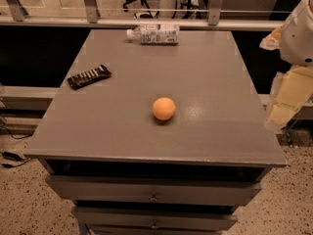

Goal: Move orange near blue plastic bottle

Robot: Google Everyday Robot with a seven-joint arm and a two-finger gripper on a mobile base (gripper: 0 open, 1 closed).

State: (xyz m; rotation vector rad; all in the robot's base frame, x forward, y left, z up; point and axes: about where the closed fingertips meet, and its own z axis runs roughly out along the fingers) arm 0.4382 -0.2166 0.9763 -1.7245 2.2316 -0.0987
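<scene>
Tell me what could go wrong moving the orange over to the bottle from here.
The round orange sits loose on the table, so a glancing grasp could send it rolling toward an edge. The blue plastic bottle lies on its side at the table's far edge; a nudge while placing could roll it off. The gripper hangs off the table's right side as seen, so it must come in over that edge without clipping it.

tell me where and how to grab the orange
Probably best: grip the orange across its widest middle, coming straight down from above. It is a smooth ball sitting alone on the grey drawer cabinet, so any opposite sides work. The tool is at the view's right, beyond the cabinet edge, away from the fruit.
</scene>
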